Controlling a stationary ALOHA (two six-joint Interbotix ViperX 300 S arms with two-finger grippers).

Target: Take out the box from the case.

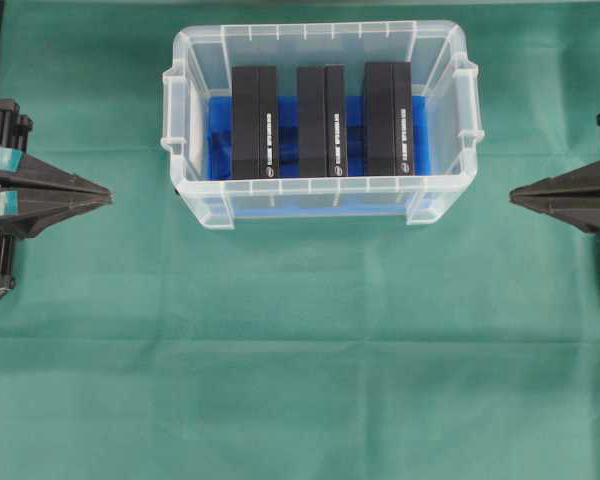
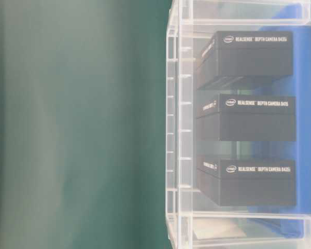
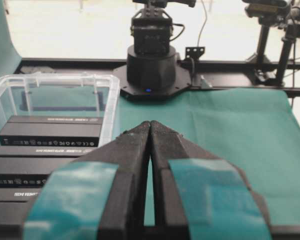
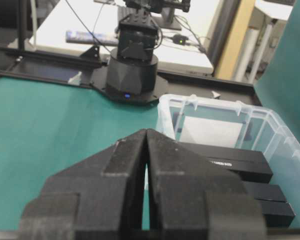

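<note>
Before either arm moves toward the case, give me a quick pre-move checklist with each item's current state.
1. Case upright with no lid on it: ok.
2. Three black boxes standing in it, left, middle, right: ok.
3. Gaps between the boxes for fingers: ok.
4. Left hand shut, holding nothing, outside the case: ok.
5. Right hand shut, holding nothing: ok.
6. Hands open for a grasp: not ok.

You have a green cloth (image 1: 300, 380) over the table, a black rail (image 3: 65, 64) along its far edge, bright daylight on what looks like a pale floor (image 3: 65, 25) beyond, and a tan post (image 4: 235, 40).
</note>
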